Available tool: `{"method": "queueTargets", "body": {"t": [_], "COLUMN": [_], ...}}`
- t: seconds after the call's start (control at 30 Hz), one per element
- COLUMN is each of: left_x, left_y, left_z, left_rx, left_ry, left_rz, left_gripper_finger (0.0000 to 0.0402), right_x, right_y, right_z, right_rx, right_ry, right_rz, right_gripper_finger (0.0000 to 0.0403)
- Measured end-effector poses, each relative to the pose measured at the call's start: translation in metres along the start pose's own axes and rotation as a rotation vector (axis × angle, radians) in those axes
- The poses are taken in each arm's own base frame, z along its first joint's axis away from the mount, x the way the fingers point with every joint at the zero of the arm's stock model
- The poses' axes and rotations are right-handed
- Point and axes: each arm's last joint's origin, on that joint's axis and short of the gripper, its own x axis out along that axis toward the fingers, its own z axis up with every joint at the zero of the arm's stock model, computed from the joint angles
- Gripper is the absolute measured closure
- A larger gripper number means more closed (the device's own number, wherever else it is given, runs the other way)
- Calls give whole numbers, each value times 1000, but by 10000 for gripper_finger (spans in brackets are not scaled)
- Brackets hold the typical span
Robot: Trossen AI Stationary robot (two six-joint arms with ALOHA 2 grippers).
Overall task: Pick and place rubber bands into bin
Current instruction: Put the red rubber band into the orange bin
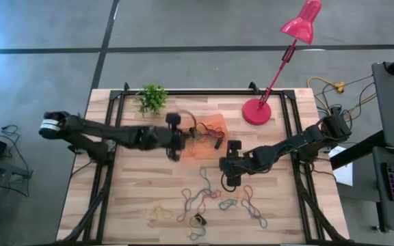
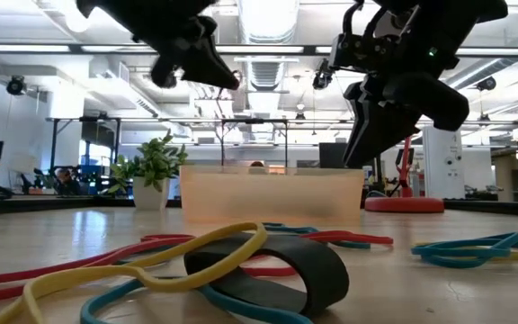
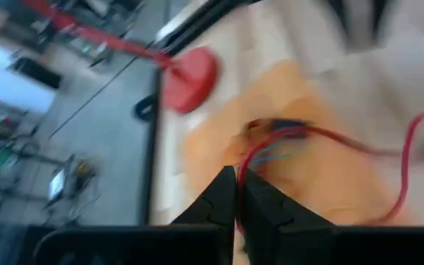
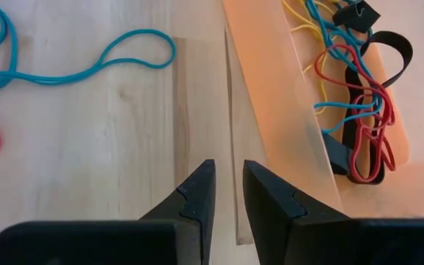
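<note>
High view: the bin [image 1: 211, 132] sits at frame centre, left of the red lamp [image 1: 257, 111], with several bands [image 1: 207, 140] already inside. The left gripper [image 1: 177, 140] hangs at the bin's left edge; its wrist view shows the fingers [image 3: 219, 202] pressed together on a red band [image 3: 271, 141] trailing into the bin. The right gripper [image 1: 230, 179] hovers below the bin, fingers slightly parted and empty. More loose bands [image 1: 211, 201] lie scattered toward the lower middle of the table [image 1: 115, 198].
</note>
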Motion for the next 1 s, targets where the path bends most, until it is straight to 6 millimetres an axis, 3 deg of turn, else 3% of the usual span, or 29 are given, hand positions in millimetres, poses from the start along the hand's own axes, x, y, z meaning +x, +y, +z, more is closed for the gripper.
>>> {"method": "queueTargets", "body": {"t": [0.17,0.3,0.8,1.0], "left_x": [11,25,72,73], "left_y": [34,45,20,19], "left_z": [-17,-33,-62,-62], "left_rx": [-60,-113,-115,-116], "left_ry": [-17,-3,153,150], "left_rz": [21,-36,-144,-156], "left_gripper_finger": [402,402,401,358], "right_x": [1,1,2,2], "right_y": [0,0,0,0], "right_z": [-1,-2,-3,-3], "right_rx": [3,3,1,1], "right_ry": [3,4,6,6], "right_rz": [-1,-1,-2,-2], "right_gripper_finger": [343,344,346,346]}}
